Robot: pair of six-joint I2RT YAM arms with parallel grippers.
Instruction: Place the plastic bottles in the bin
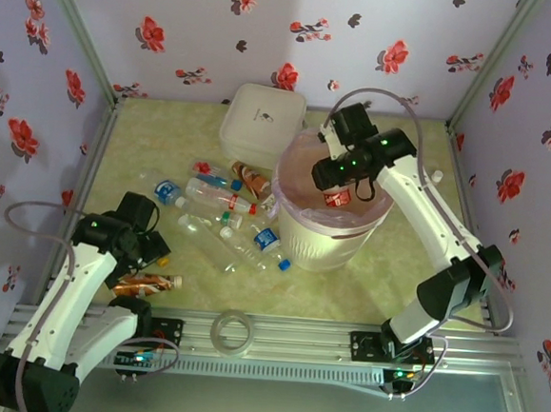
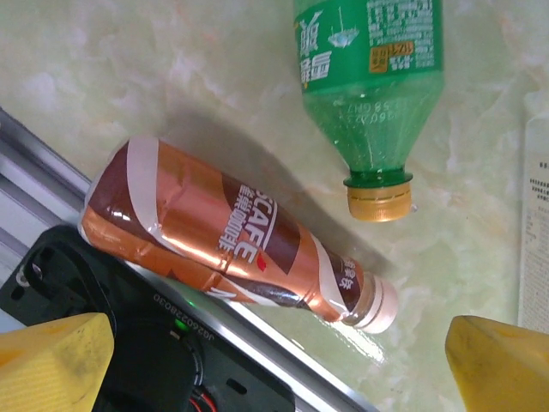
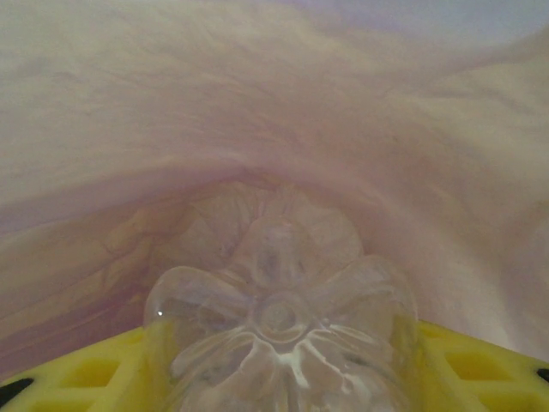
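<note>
Bottle (image 3: 279, 322) pinched in my right gripper (image 1: 338, 179) hangs over the pink-lined bin (image 1: 320, 243); I should release only while centred above its mouth. My left gripper (image 2: 279, 365), spread, hovers over a brown bottle (image 2: 232, 236) on the table (image 2: 171, 86).

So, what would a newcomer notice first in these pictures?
The right gripper holds a clear plastic bottle with a red label over the round cream-white bin with a pink liner, right of centre. Left of the bin lies a cluster of clear plastic bottles, and the open left gripper hovers over a brown-orange coffee bottle by the near rail.
</note>
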